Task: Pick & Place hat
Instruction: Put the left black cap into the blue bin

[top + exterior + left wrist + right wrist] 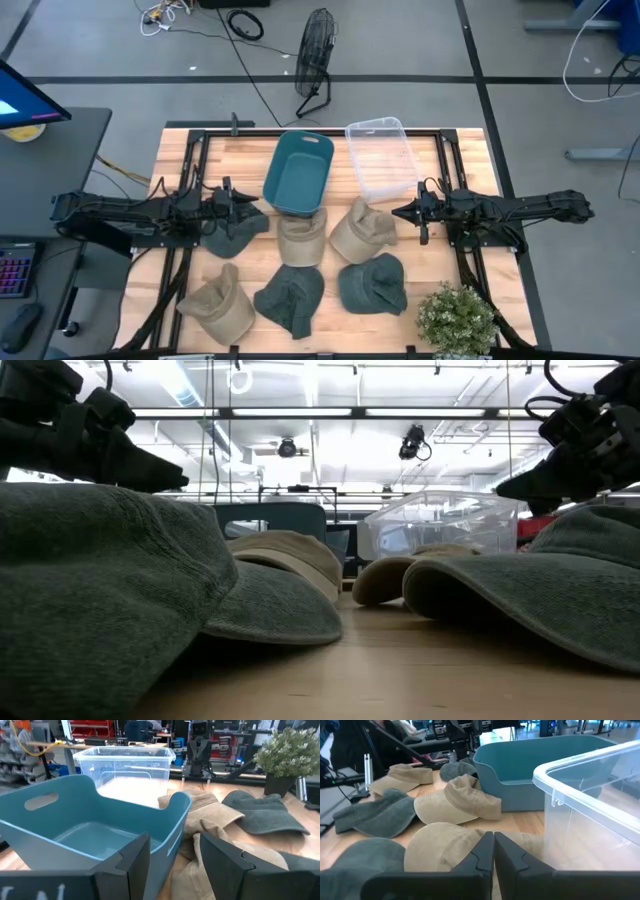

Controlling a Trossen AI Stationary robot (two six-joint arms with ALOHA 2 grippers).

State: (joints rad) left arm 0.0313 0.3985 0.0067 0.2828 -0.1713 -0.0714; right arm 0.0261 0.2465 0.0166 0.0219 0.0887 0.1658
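Several hats lie flat on the wooden table: green ones (235,232), (290,298), (372,285) and tan ones (302,238), (360,232), (220,305). My left gripper (252,206) (172,857) is open and hovers level over the left green hat, pointing at the teal bin (298,172) (90,825). My right gripper (400,212) (494,855) is shut. It hangs just above the right tan hat (445,845), beside the clear bin (382,158) (590,805). Neither holds anything.
The teal bin and the clear bin stand side by side at the table's far middle, both with nothing inside. A potted plant (455,320) sits at the near right corner. A fan (315,60) stands on the floor beyond the table. Black frame rails (190,180) run along both table sides.
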